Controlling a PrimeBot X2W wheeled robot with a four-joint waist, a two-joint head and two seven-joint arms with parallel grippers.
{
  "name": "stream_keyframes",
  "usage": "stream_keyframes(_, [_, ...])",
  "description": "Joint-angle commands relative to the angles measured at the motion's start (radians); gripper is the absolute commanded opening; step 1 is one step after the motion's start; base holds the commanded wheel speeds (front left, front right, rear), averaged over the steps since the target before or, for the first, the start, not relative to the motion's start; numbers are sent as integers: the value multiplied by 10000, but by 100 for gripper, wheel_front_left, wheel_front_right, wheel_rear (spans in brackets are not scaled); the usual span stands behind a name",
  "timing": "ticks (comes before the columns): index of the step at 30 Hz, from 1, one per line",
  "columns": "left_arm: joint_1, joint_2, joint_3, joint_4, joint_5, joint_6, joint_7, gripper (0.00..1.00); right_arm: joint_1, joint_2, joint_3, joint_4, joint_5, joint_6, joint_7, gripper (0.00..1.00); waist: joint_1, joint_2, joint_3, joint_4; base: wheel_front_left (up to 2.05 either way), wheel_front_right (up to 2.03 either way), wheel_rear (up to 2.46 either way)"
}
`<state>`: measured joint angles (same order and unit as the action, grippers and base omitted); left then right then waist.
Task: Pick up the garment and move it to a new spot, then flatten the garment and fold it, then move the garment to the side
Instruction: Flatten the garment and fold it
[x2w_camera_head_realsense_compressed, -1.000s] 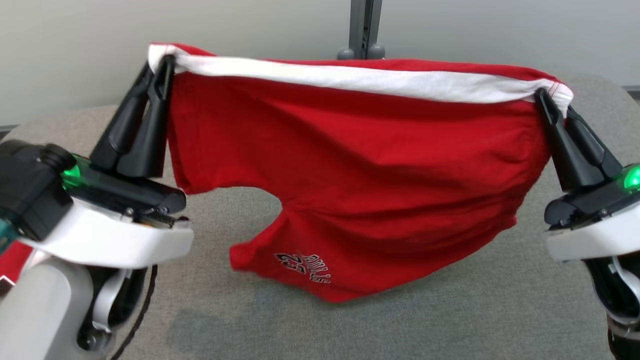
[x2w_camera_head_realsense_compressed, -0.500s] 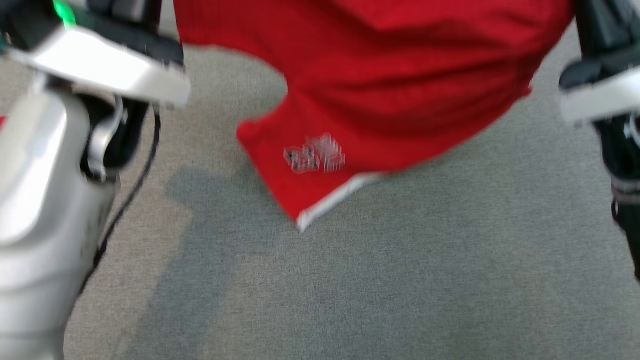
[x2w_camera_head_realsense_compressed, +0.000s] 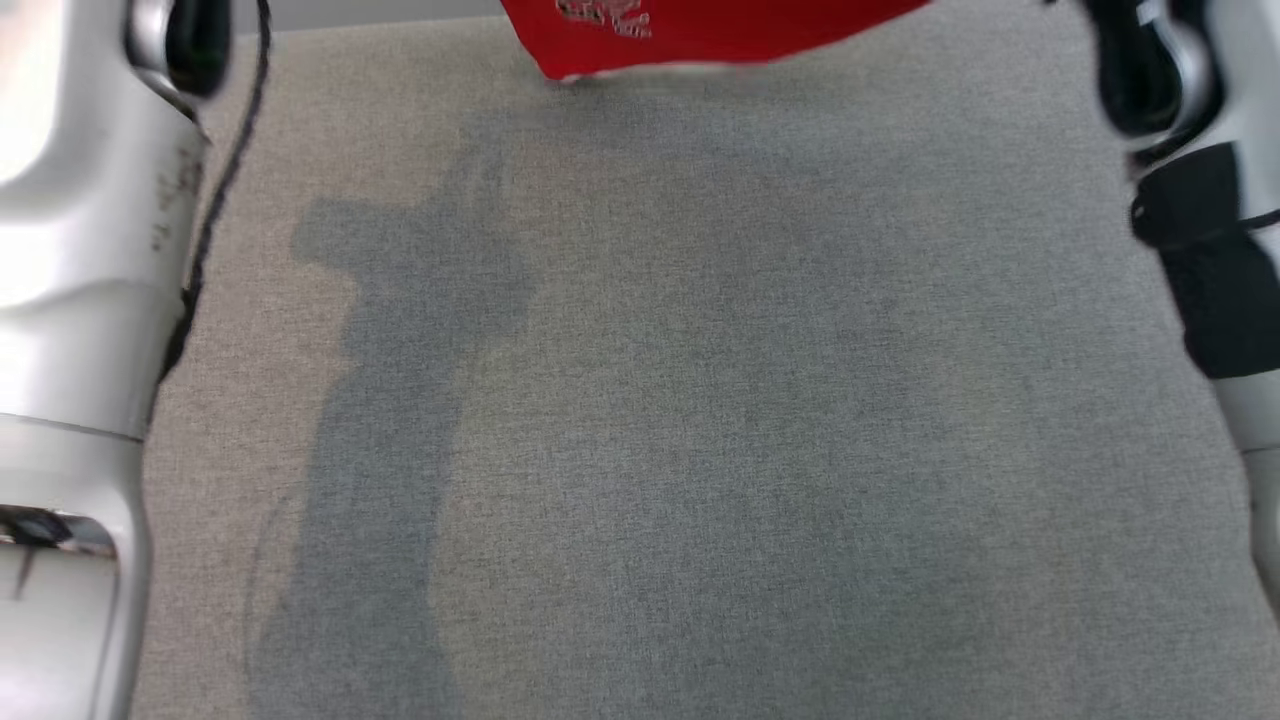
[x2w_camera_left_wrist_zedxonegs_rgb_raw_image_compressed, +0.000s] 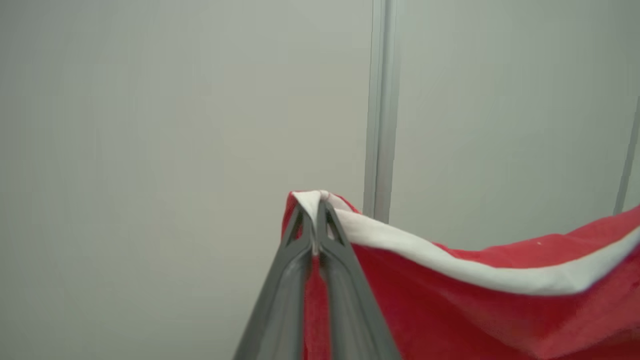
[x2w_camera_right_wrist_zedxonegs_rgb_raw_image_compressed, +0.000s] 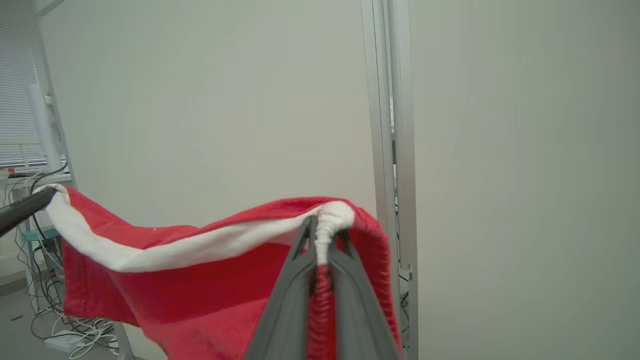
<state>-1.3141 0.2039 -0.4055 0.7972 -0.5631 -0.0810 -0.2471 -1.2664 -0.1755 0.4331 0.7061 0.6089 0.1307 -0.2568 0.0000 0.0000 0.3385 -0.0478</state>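
Red garment (x2w_camera_right_wrist_zedxonegs_rgb_raw_image_compressed: 200, 295), white band

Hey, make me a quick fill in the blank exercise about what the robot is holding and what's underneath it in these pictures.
1. The garment is mostly ___ in colour.
2. The left gripper and the right gripper are both shut on its ___ band.
3. In the head view, the table is covered in ___ fabric.

Missing words: red; white; grey.
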Motion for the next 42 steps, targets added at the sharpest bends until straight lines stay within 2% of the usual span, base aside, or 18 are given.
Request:
stream_keyframes(1, [230, -148, -51, 497, -57, -99, -50, 0, 53, 93, 142, 449, 111, 1, -80, 0, 0, 0, 43, 26, 0, 0, 0])
stream_keyframes(7, [1082, -753, -184, 2693, -320, -289, -120, 0, 739, 499, 819, 2049, 342, 1, -93, 0, 0, 0, 291, 164, 0, 0, 0])
stream_keyframes(12, [1805, -1055, -361, 3769, -348, -365, -162, 0, 1457, 681, 1154, 3078, 494, 1, -92, 0, 0, 0, 331, 251, 0, 0, 0])
stream_keyframes(19, [2594, -1140, -665, 3911, -121, -462, -178, 0, 2536, 615, 1119, 2629, 556, 3, -93, 0, 0, 0, 281, 323, 0, 0, 0])
stream_keyframes(25, [4579, -902, -487, 2403, 261, -477, -184, 0, 4951, 221, 793, 845, 429, 3, -92, 0, 0, 0, -332, 376, 0, 0, 0])
stream_keyframes(33, [8554, -512, 461, -1053, 905, -336, -174, 0, 8862, -185, 281, -1906, -156, 1, -75, 0, 0, 0, -1230, 382, 0, 0, 0])
stream_keyframes(38, [11017, -279, 815, -3052, 1180, -12, -174, 0, 11043, -190, -150, -3230, -494, 3, -73, 0, 0, 0, -1740, 292, 0, 0, 0])
stream_keyframes(42, [12688, -38, 1033, -4486, 1028, 456, -123, 0, 12448, -139, -415, -4001, -802, 3, -73, 0, 0, 0, -2055, 208, 0, 0, 0])
